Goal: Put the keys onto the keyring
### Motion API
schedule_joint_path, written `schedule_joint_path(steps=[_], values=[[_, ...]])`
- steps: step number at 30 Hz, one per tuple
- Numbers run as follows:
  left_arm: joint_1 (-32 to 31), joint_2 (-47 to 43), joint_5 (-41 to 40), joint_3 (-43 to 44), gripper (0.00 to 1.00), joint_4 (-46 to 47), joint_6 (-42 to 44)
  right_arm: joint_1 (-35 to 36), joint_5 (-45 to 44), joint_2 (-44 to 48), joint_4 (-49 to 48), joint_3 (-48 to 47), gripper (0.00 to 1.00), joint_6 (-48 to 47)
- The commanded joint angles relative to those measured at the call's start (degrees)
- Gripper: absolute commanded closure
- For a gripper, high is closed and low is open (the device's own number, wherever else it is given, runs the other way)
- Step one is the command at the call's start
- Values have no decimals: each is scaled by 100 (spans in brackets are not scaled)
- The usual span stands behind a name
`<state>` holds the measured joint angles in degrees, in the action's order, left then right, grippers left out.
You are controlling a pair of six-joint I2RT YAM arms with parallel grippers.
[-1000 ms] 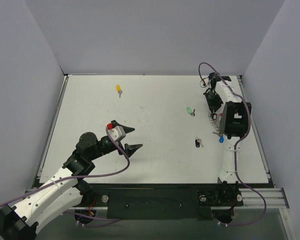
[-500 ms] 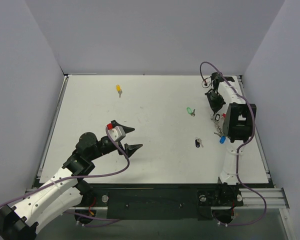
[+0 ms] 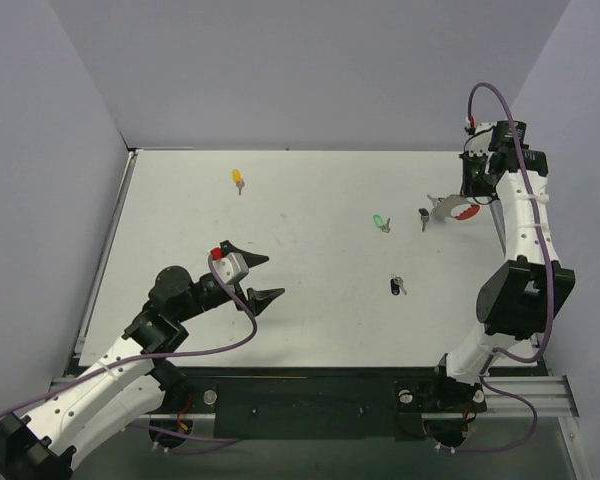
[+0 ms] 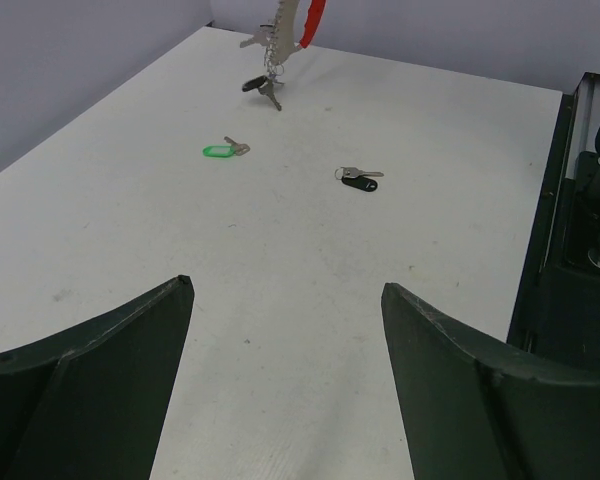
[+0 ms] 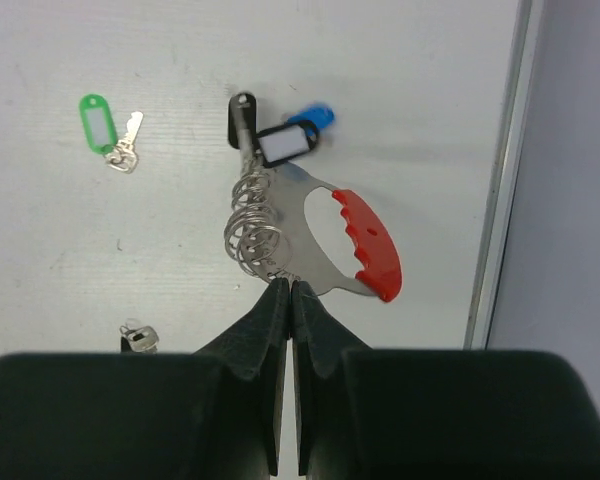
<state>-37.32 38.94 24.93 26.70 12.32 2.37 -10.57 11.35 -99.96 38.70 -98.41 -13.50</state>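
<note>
Right arm has swung up and back from low over the right edge of the table [image 3: 310, 330], taking the keyring [image 5: 368, 245] with it; left arm barely changed. Right gripper [image 5: 285, 290] is pinched tight on the silvery plate of the keyring, right where the wire coil meets it, red grip to one side. Keyring hangs clear of the table at far right. A blue-tagged key [image 5: 315, 115] and a black-tagged key [image 5: 283, 145] already dangle from it. Left gripper [image 3: 265, 277] sits wide apart over the near-left area, holding nothing. Loose on the table: green key [image 3: 381, 222] near the keyring, black key [image 3: 396, 286] nearer the bases, yellow key [image 3: 238, 180] well apart at far left. Step looks like presenting the ring for threading. Probably best to keep the pinch on the plate so the coil hangs free, bring it toward the middle where the left arm can reach, and have the left take a key by its plastic head, metal end free. Risk: the coil swings and the tiny keys slip. Tags have pale label windows; no writing or brand readable.
</note>
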Motion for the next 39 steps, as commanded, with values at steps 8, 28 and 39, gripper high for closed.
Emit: schedule_joint_path(steps=[8,28,39], values=[[32,-158,179,-51,14,579,-202,256,921,706,340,-652,100,-82],[32,-448,679,-385,14,1554,-202,2462,2087,1488,1728,-847,100,-1523],[-73,-326,479,-894,29,2960,-1362,3868,3592,1102,2378,-117,100,-3255]])
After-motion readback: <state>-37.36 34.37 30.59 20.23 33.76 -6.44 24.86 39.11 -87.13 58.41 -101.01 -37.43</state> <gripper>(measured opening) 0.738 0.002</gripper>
